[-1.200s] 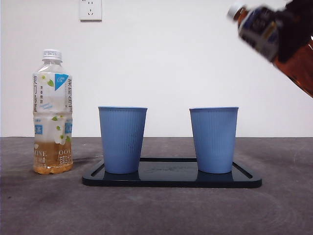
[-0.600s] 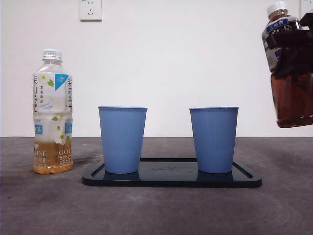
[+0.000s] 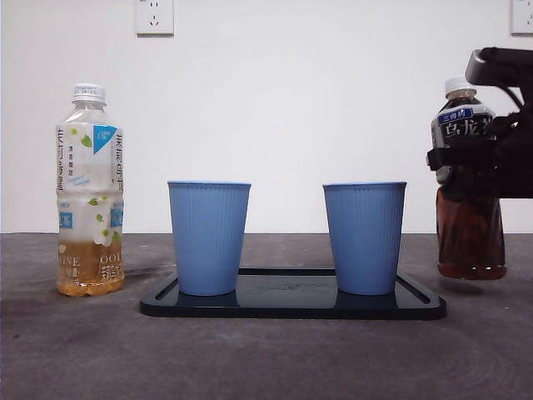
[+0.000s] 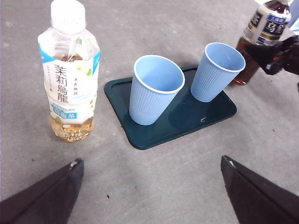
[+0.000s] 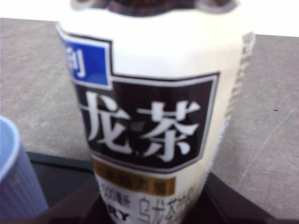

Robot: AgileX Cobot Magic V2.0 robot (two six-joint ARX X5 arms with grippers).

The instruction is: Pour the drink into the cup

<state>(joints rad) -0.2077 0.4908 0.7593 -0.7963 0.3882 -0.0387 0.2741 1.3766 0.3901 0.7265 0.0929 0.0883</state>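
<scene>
My right gripper (image 3: 481,158) is shut on a dark tea bottle (image 3: 469,237) with a white cap. It holds the bottle upright at the far right, base at about table level, just right of the tray. The bottle fills the right wrist view (image 5: 149,116). Two blue ribbed cups stand upright on a dark tray (image 3: 291,305): a left cup (image 3: 208,237) and a right cup (image 3: 364,237). Both show from above in the left wrist view (image 4: 154,91) (image 4: 217,70); I see no liquid in them. My left gripper (image 4: 152,163) is open and empty, back from the tray.
A jasmine tea bottle (image 3: 89,192) with a white cap stands upright on the table left of the tray, about a quarter full. The table is grey. A white wall with a socket (image 3: 154,17) stands behind.
The dark tea bottle was tilted high at the top right. It has turned upright and come down to table level beside the tray. Cups and jasmine bottle have not moved.
</scene>
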